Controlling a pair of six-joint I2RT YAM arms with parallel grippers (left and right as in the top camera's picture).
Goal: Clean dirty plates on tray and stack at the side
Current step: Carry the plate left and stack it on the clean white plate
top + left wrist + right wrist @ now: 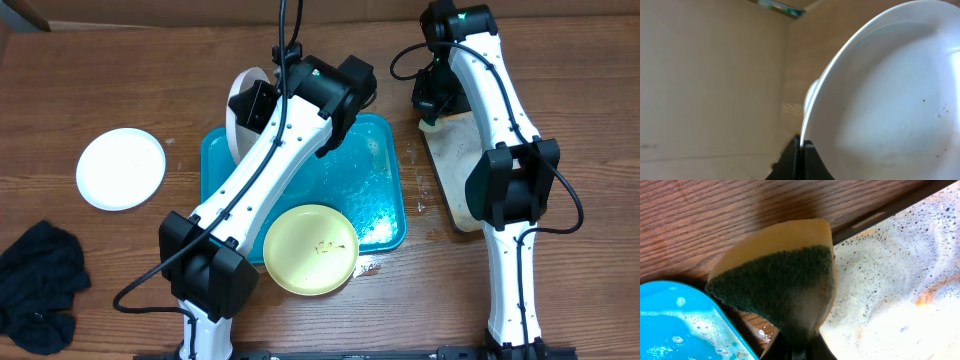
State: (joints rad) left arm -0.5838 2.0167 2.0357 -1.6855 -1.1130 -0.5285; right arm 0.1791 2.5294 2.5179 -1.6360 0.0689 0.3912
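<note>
overhead view puts the work mid-wash. the left gripper [252, 106] is clamped on the rim of a white plate [238, 112], holding it on edge above the far left corner of the turquoise tray [385, 185]. the left wrist view shows the fingers [809, 159] pinched tight on that rim, with a few tiny reddish specks on the plate's face, so it seems not yet clean.

the right gripper [796, 349] is closed on a green-and-yellow sponge [780, 282]. the sponge hangs over the gap between the turquoise tray's corner and the foamy soapy tray [900, 265], well to the right of the lifted plate.

a second white plate [121, 168] lies flat on the wooden table [120, 80] at the left, well apart from the tray. it looks spotless, and is probably the start of the stack. the yellow-green plate [311, 249] sits on the tray's near rim, hanging partly over it, with small smears near its middle. it looks like the last to do.

the next move calls for bringing the tilted plate rightward over the turquoise tray. the left grip must stay firm, since a wet rim could slip on the way.

no brand, label or writing can be read. a small coloured strip at the top of the left wrist view is too blurred to tell.
</note>
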